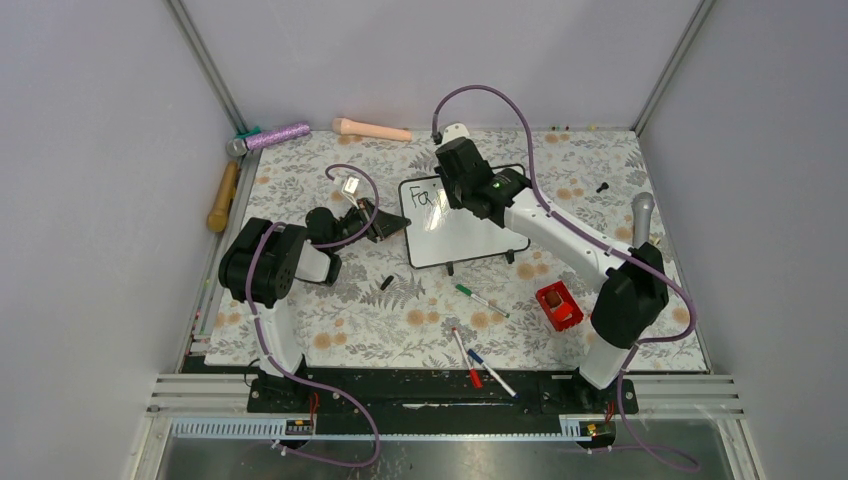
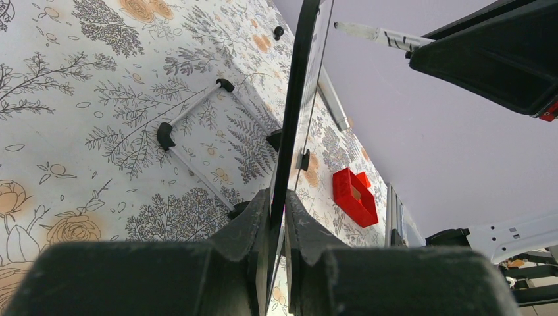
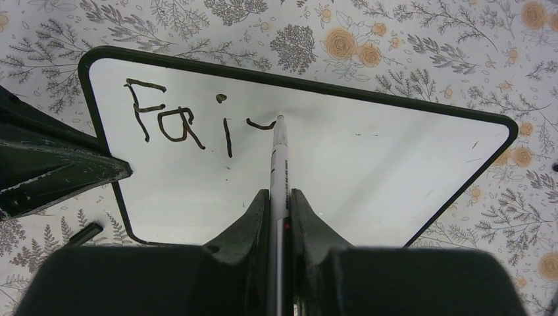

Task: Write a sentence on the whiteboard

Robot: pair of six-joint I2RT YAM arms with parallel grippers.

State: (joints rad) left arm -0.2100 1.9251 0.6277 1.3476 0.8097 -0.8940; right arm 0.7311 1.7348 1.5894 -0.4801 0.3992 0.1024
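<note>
The whiteboard point(image 1: 470, 235) lies tilted on the floral tabletop, glossy white inside a thin black frame point(image 3: 316, 84). The sentence point(image 3: 164, 122) reads "Fai" in black, with a short fresh stroke beside it. My right gripper point(image 3: 279, 197) is shut on a white marker point(image 3: 279, 164), whose tip touches the board at the end of that stroke. My left gripper point(image 2: 278, 204) is shut on the whiteboard's left edge point(image 2: 296, 99), seen edge-on. In the top view the left gripper point(image 1: 385, 225) sits at the board's left side and the right gripper point(image 1: 470, 185) hovers over its upper part.
A red box point(image 1: 559, 305) lies right of the board. Loose markers, green point(image 1: 480, 300), red point(image 1: 465, 357) and blue point(image 1: 490, 372), lie near the front. A black cap point(image 1: 386, 283) rests below the left gripper. A pink roll point(image 1: 372, 129), purple handle point(image 1: 275, 135) and wooden handle point(image 1: 222, 197) lie at the back left.
</note>
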